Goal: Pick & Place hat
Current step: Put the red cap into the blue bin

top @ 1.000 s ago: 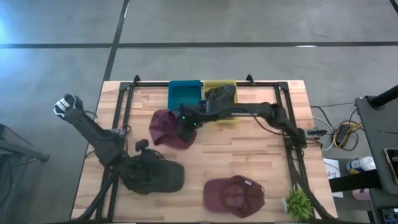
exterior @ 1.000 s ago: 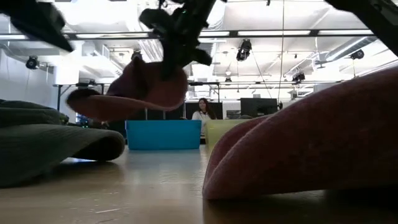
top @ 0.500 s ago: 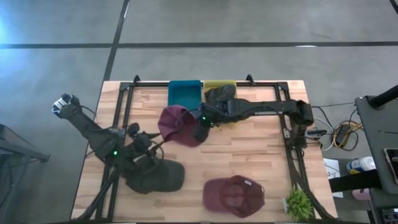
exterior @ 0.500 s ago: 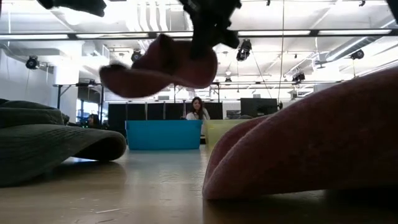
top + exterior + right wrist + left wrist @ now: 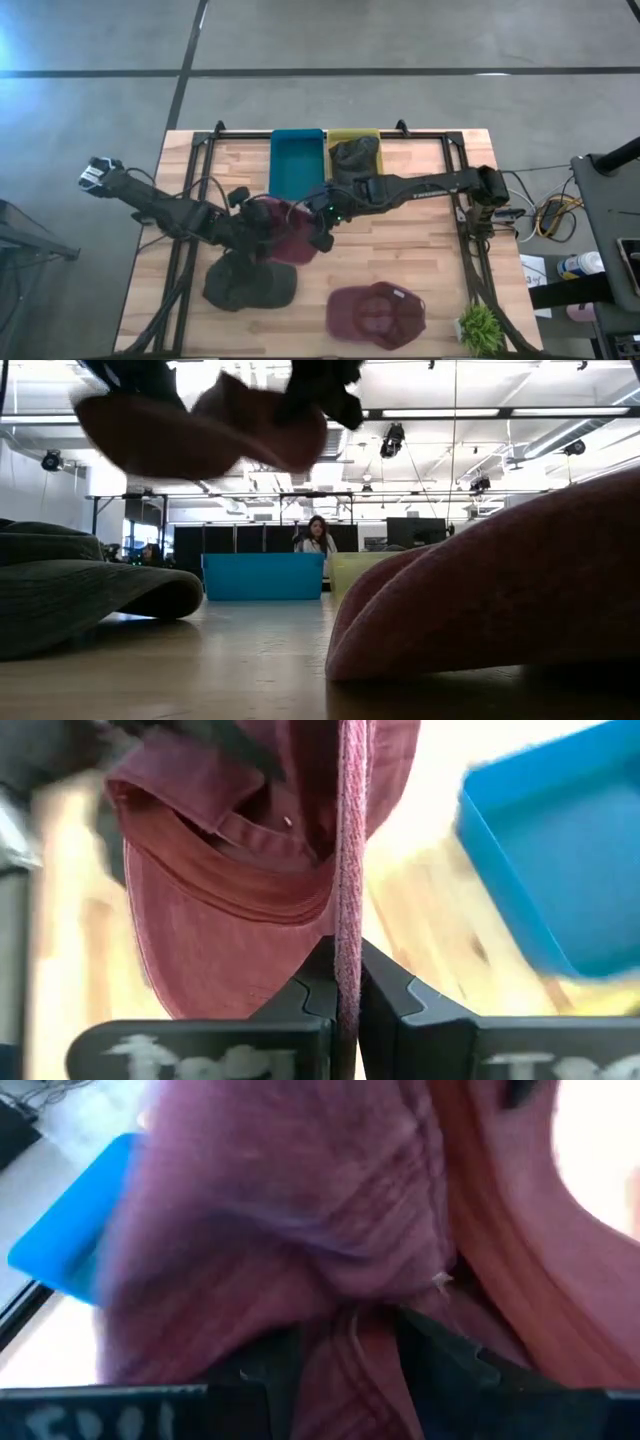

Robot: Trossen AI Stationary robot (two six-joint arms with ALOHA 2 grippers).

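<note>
A maroon cap (image 5: 288, 232) hangs in the air over the middle of the table between both grippers. In the low view (image 5: 190, 430) it floats high, its brim to the picture's left. My right gripper (image 5: 322, 222) is shut on its right side. My left gripper (image 5: 262, 225) reaches in from the left and holds the cap's crown. A dark cap (image 5: 245, 285) lies on the table below it. A second maroon cap (image 5: 375, 315) lies near the front edge. My left gripper has a bunched fold of the cap's crown cloth (image 5: 350, 1335) between its two fingers (image 5: 268, 1370). It comes in roughly level from the table's left. The cap is lifted clear. My right gripper pinches a thin edge of the cap (image 5: 350, 920), seen edge-on between the two fingers (image 5: 385, 995). It comes from the table's right side. The cap's hollow inside, with its sweatband (image 5: 220, 830), faces the wrist camera. The cap is clear of the table.
A blue bin (image 5: 297, 160) and a yellow bin (image 5: 362, 137), which holds a dark hat (image 5: 355, 158), stand at the far edge. A small green plant (image 5: 480, 325) stands at the near right corner. Black frame rails run along the table's sides.
My right gripper has carried the maroon cap, still lifted clear, toward the near edge. My left gripper has risen from over the dark cap at the near left, gone toward the far edge to the maroon cap and taken hold of its crown.
</note>
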